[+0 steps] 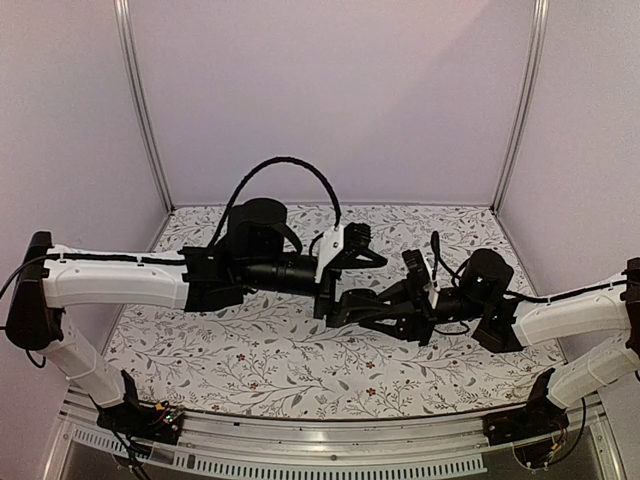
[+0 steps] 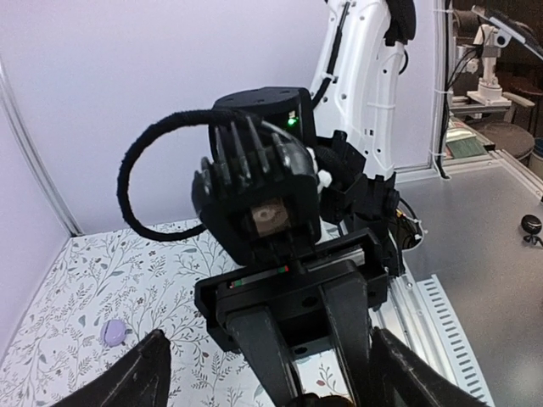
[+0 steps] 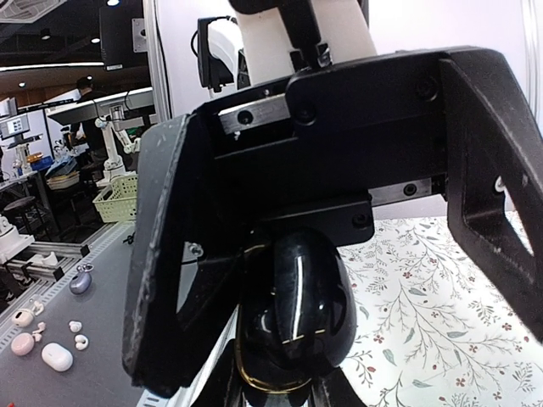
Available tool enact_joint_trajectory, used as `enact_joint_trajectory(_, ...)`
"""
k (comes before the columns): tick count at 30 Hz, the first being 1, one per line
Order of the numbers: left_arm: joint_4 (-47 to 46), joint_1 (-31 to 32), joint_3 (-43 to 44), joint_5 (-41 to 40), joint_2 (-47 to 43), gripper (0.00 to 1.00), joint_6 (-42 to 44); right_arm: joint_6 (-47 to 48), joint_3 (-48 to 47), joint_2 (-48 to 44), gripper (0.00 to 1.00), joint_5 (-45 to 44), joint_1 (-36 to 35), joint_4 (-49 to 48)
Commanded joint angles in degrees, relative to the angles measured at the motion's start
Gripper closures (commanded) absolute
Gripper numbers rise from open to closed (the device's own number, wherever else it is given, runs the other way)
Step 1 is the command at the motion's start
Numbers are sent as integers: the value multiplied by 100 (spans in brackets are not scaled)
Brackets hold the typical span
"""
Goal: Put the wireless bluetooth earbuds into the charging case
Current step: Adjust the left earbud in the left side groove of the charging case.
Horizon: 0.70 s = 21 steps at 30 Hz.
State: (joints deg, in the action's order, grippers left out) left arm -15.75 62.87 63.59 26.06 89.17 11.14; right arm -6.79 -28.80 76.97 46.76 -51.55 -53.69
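The charging case (image 3: 293, 314) is a glossy black rounded piece with a thin gold rim. My right gripper (image 3: 280, 397) is shut on its lower end and holds it in the air. The case barely shows in the left wrist view (image 2: 339, 400), between the right gripper's fingers (image 2: 263, 352). My left gripper (image 2: 280, 386) faces the right one with its jaws wide open, one finger (image 3: 161, 263) on each side of the case, not touching it. In the top view the left gripper (image 1: 335, 298) and the right gripper (image 1: 362, 305) meet above the middle of the cloth. I cannot make out the earbuds.
A small lavender object (image 2: 113, 332) lies on the patterned cloth (image 2: 76, 280). The metal rail (image 1: 330, 435) runs along the table's near edge. White walls enclose the back and sides. Loose pale items (image 3: 51, 356) lie on a grey bench outside the cell.
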Motion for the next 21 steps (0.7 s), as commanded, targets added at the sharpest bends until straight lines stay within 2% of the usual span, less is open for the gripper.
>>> enact_joint_trajectory(1,-302,-97,-72,-197,-293,18,-17,-395,87,-51,100,243,71,-397)
enact_joint_trajectory(5,-243,-70,-106,77,-438,1,-58,-616,132,-58,100,203,190,-455)
enact_joint_trajectory(10,-192,-39,-287,338,-784,0,-62,-820,139,-51,100,175,287,-467)
enact_joint_trajectory(13,2,-58,-350,184,-1030,0,-163,-859,112,-36,100,220,303,-436)
enact_joint_trajectory(17,1327,-100,115,-464,-1169,0,-62,-822,32,-31,100,272,299,-89)
enact_joint_trajectory(21,3114,-229,800,-875,-1128,0,4,-482,-138,-106,100,229,297,861)
